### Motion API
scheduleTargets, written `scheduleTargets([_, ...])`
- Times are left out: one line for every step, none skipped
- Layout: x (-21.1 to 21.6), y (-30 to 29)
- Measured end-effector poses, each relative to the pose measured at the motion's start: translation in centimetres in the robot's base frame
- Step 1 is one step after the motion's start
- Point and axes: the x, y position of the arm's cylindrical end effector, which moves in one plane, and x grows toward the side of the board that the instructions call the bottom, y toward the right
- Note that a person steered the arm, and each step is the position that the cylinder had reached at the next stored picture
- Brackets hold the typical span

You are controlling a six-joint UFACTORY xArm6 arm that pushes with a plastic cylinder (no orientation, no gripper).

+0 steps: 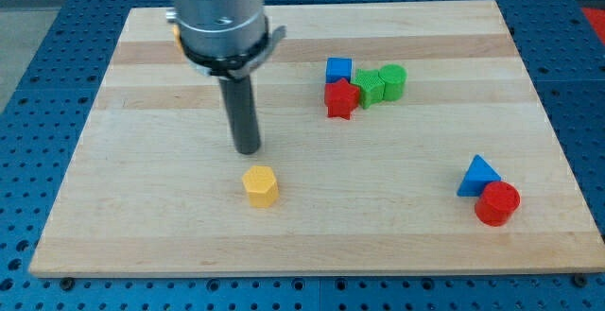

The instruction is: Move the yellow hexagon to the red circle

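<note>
The yellow hexagon (260,186) lies on the wooden board (142,207), left of the middle and near the view's bottom. The red circle (497,203) sits far to the view's right, near the bottom edge, touching a blue triangle (477,176) at its upper left. My tip (248,149) is just above the yellow hexagon in the view, slightly to its left, with a small gap between them.
A cluster stands right of the board's middle toward the top: a blue cube (338,69), a red star (341,98), a green star (369,87) and a green cylinder (392,79). An orange-yellow block (175,33) peeks out behind the arm at the top left.
</note>
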Motion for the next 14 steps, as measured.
scheduleTargets([1.6, -3.2])
scheduleTargets([3.6, -2.8])
scheduleTargets([4.2, 1.2])
scheduleTargets([5.1, 6.6])
scheduleTargets([5.1, 6.8])
scheduleTargets([5.3, 3.0])
scheduleTargets([7.3, 1.6])
scheduleTargets([7.7, 5.0])
scheduleTargets([7.7, 10.6])
scheduleTargets([7.7, 13.1])
scheduleTargets([7.7, 11.1])
scheduleTargets([9.3, 9.6])
scheduleTargets([10.9, 11.9])
scheduleTargets([10.9, 17.1])
